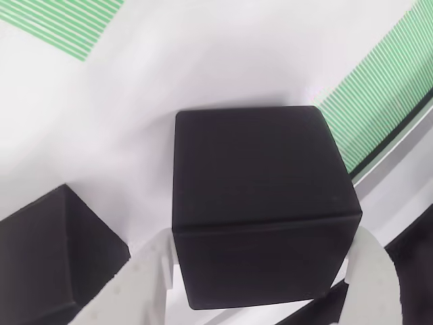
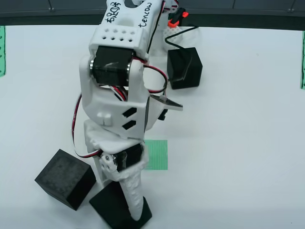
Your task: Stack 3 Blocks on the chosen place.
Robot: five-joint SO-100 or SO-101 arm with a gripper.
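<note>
Looking through the view that rides on the gripper, you're seeing one black cube [image 1: 260, 210] sitting squarely between the two white fingers [image 1: 369, 271] — one finger against its lower left edge, the other against its lower right edge. The fingers are clenched on that cube; both pads are meeting its sides with no gap showing. Its top face is filling the middle of the frame, with white table [image 1: 203, 61] behind it.

In that same view a second black cube [image 1: 57, 257] is lying just to the left, close but apart, and a green-and-white striped patch [image 1: 379, 101] is running along the upper right, just beyond the held cube's corner.

The view from above is giving you the layout instead: the gripper [image 2: 128, 200] is reaching down at the bottom of the frame, the grasped cube [image 2: 114, 207] is partly hidden under the white finger, the neighbouring cube [image 2: 66, 179] is just left of it, and a small striped patch [image 2: 157, 155] is lying just beyond the gripper, bare. A third cube [image 2: 184, 67] is sitting well apart — up by the arm's base, near a black cable [image 2: 183, 38].
</note>
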